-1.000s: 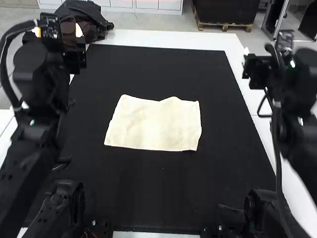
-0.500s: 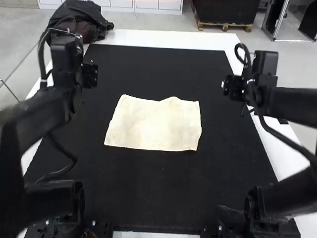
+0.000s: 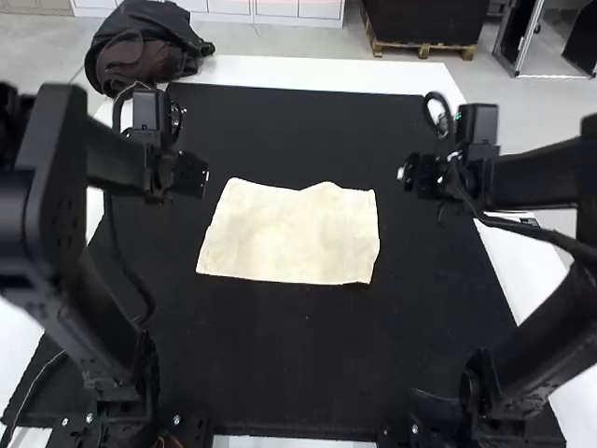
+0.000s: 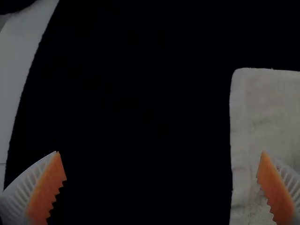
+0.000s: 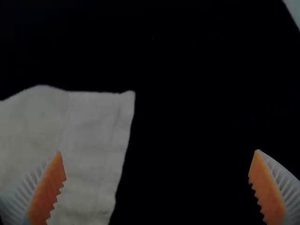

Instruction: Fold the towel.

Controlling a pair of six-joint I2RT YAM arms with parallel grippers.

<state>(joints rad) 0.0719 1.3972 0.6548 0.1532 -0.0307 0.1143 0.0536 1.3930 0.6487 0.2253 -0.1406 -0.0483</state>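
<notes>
Towel [image 3: 289,233], pale and spread flat on the black mat [image 3: 308,364] between the left gripper [image 4: 160,152] and the right gripper [image 5: 158,152], each with its fingers wide apart and empty. Likely light, limp and not slippery; the 2 far corners appear suitable holds. Compared with 1.0 s earlier, the arms reach farther inward; the towel is unmoved.

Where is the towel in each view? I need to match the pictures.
High view: the cream towel lies near the picture's middle.
Left wrist view: its far left corner shows, the cloth partly behind one finger of the left gripper.
Right wrist view: its far right corner shows, the cloth partly behind one finger of the right gripper.
Shared landmark: the black mat.
</notes>
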